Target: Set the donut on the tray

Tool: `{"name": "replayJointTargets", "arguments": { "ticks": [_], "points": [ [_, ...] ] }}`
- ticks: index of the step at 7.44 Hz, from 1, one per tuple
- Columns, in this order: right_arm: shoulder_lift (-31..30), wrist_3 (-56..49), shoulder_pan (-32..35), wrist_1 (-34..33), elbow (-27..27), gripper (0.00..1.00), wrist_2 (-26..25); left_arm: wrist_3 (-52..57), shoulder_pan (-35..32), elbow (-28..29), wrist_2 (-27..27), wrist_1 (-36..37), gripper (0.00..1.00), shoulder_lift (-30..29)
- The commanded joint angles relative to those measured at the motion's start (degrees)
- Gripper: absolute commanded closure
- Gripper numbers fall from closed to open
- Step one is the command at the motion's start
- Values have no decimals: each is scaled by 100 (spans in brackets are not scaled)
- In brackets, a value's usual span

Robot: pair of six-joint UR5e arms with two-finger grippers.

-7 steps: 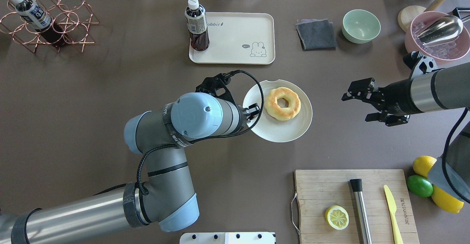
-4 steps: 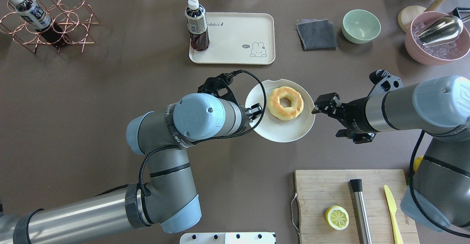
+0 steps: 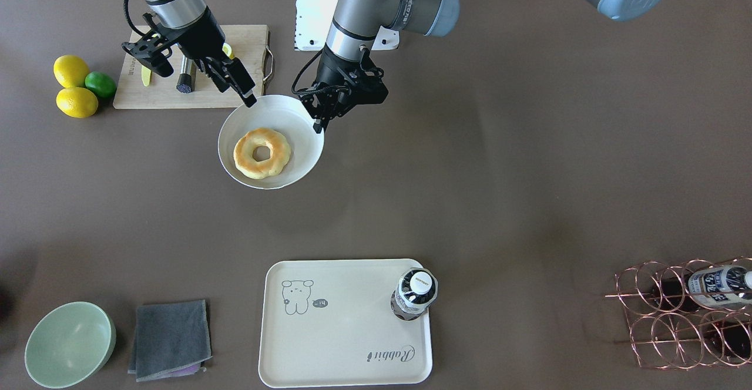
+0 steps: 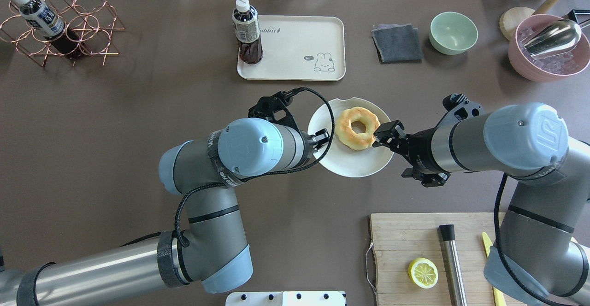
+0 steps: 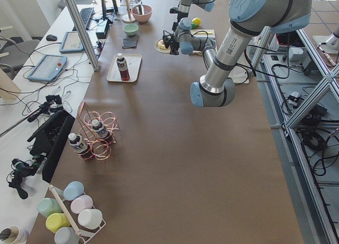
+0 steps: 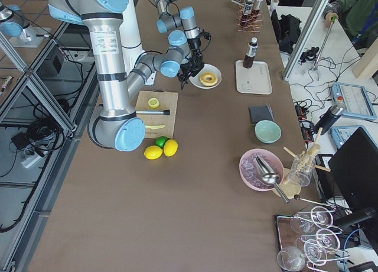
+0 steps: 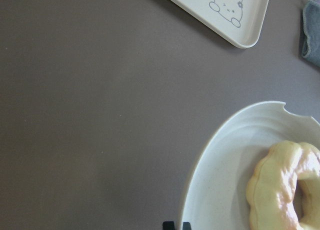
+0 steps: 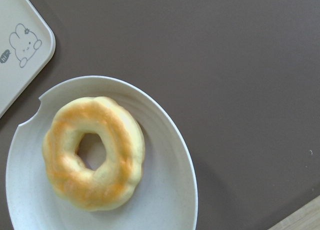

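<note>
I see bright, even light from above; faint soft shadows on table (image 4: 92, 135). Glare on metal scoop (image 4: 553, 36), far right corner. Left wrist view soft; side views bend at edges.

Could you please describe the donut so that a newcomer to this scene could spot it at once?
At the middle of the brown table is a round white plate. The donut lies on it: a golden-yellow glazed ring with a hole, unlike the flat lemon half on the cutting board.
</note>
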Motion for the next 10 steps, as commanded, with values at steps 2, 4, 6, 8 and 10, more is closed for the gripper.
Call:
{"name": "replayJointTargets", "arguments": {
  "ticks": [2,4,6,8,10],
  "points": [
    [-30,326,-383,-1,-6,30,-368,36,5,0,3,-4,100,14],
    [32,493,-400,-1,-85,46,-500,45,5,-27,12,-4,100,40],
    [49,520,-444,34,-190,46,-553,54,5,-36,12,-4,100,41],
    [58,547,-444,34,-173,47,-554,54,5,-53,12,-4,100,32],
    [76,991,-444,34,-156,83,-554,54,5,-62,12,-4,100,41]
  ]
}}
